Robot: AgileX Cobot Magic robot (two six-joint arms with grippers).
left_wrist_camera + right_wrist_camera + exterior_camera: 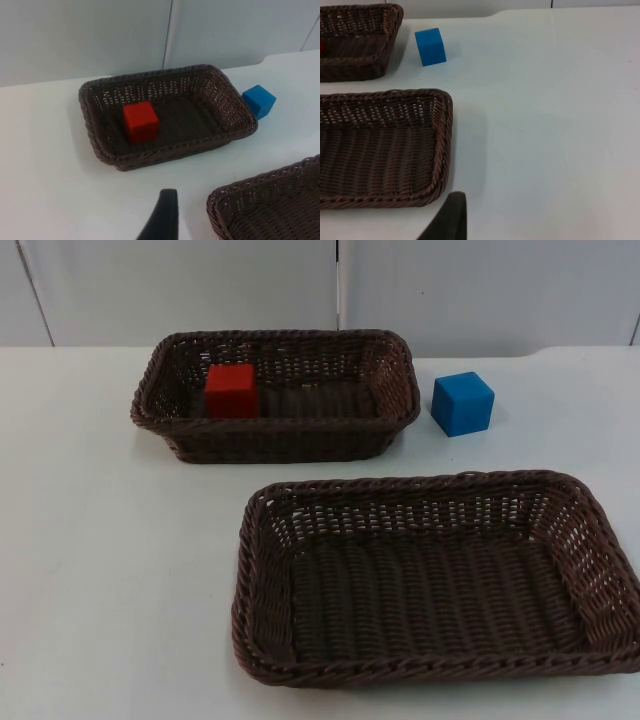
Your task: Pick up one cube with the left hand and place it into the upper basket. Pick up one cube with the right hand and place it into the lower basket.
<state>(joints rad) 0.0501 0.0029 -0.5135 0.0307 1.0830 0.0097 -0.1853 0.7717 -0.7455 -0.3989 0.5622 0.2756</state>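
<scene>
From the top view I see the red cube (232, 391) inside the upper basket (275, 438), the blue cube (463, 403) on the table (90, 570) just beside it, and nothing in the lower basket (430, 665). At the left wrist, I see one fingertip of the left gripper (162, 222); its opening I cannot tell. At the right wrist, the right gripper (447, 220) likewise; neither touches anything.

Likely lab test bench: plain white table top (90, 540), grey partition wall (180, 290) behind, staged wicker baskets, coloured cubes.

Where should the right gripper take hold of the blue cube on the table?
Probably from above, jaws closing on two opposite upright faces of the blue cube. It sits flat on the white table, slightly turned, apart from the upper basket, so its sides look free.
</scene>
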